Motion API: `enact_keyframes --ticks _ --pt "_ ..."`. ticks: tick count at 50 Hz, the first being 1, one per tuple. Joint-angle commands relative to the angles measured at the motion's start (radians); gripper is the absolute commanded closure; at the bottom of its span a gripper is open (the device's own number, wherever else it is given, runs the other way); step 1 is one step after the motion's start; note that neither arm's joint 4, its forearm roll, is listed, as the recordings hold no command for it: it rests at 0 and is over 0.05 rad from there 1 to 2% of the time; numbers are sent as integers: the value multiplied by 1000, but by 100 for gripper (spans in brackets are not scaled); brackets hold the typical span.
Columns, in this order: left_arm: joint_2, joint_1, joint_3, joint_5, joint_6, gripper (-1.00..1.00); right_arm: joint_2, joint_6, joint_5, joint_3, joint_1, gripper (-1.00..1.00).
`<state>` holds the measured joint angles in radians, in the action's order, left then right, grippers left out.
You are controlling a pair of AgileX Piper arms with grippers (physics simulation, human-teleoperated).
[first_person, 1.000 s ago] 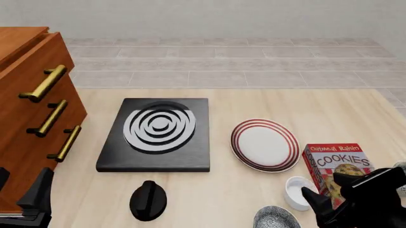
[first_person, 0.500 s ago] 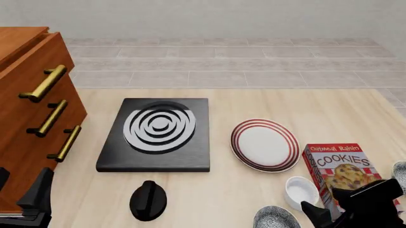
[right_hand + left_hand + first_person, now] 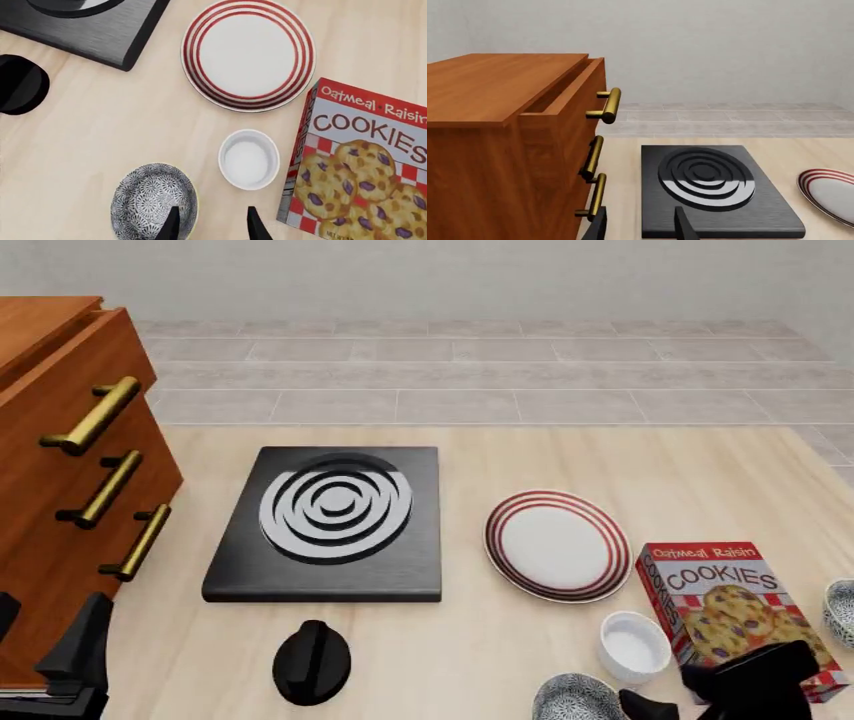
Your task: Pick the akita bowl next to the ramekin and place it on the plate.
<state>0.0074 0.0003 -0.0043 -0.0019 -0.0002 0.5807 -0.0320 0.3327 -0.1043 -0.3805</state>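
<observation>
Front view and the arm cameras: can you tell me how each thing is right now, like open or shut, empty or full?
Top drawer: slightly open.
Akita bowl: upright, empty, on the table.
Ramekin: upright, empty.
Plate: flat, bare.
Cookie box: lying flat.
Left pincer: open, holding nothing.
Right pincer: open, above the akita bowl's rim.

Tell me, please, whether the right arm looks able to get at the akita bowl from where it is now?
Probably yes. The right gripper is open just above the akita bowl, over its rim on the ramekin side. Nothing lies between them, though the ramekin and cookie box stand close by.
</observation>
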Motion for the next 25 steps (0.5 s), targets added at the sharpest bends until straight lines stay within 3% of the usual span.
enact_keyframes --ticks 1,25 --pt "0 0 0 0 0 -100 99 -49 -128 52 -43 -100" --pt "0 0 0 0 0 -100 246 -137 -305 100 -104 -100"
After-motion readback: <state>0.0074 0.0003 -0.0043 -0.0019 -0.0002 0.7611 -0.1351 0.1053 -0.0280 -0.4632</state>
